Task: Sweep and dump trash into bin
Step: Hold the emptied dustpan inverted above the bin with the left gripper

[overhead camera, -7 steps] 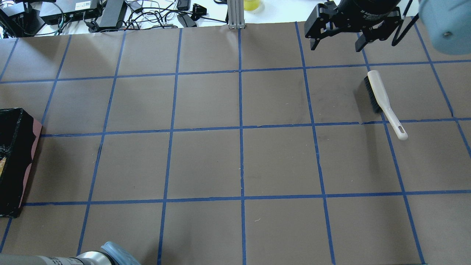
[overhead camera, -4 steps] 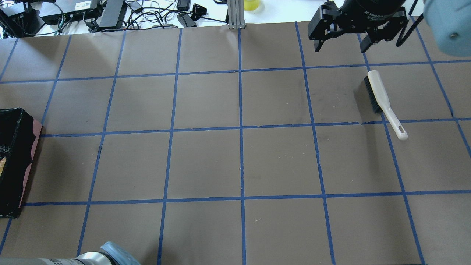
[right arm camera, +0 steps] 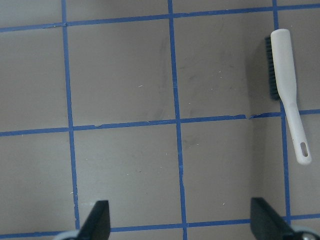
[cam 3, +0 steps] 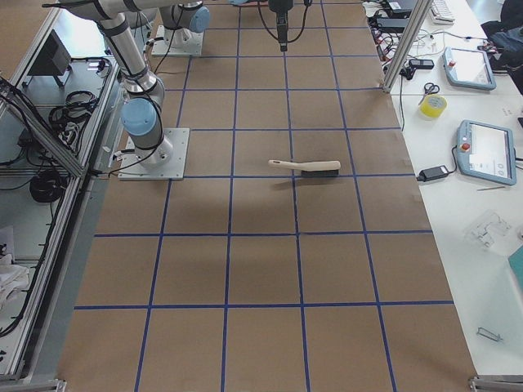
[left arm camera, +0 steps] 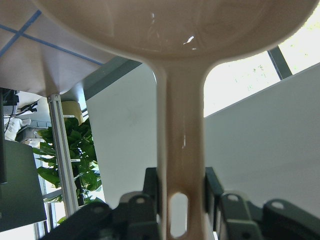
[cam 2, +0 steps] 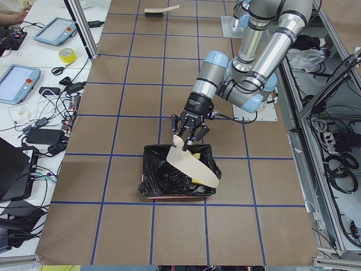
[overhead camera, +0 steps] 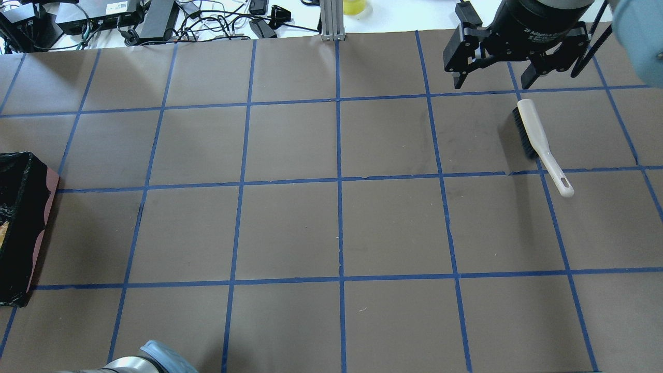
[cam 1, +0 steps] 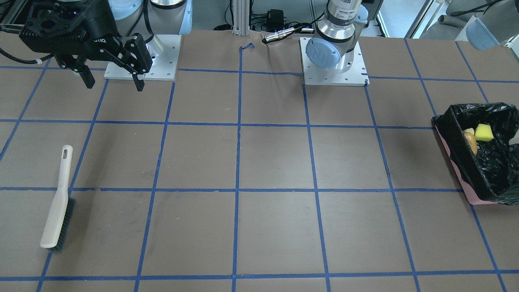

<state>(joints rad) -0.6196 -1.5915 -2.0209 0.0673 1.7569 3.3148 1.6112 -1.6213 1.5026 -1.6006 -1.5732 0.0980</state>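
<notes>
The pink bin with its black bag stands at the table's left end, also in the overhead view and the left view. In it lie the yellow sponge and the golden-brown lump; the croissant is not clear to see. My left gripper is shut on the handle of the beige dustpan and holds it tilted over the bin; the wrist view shows the fingers clamped on the handle. My right gripper is open and empty, above the table just beyond the brush.
A cream hand brush with dark bristles lies flat on the right half of the table, also in the front view and the right wrist view. Cables and boxes lie past the far edge.
My right gripper has moved to the right and a little nearer, closer to the brush head, still open. The brush and bin have not moved.
</notes>
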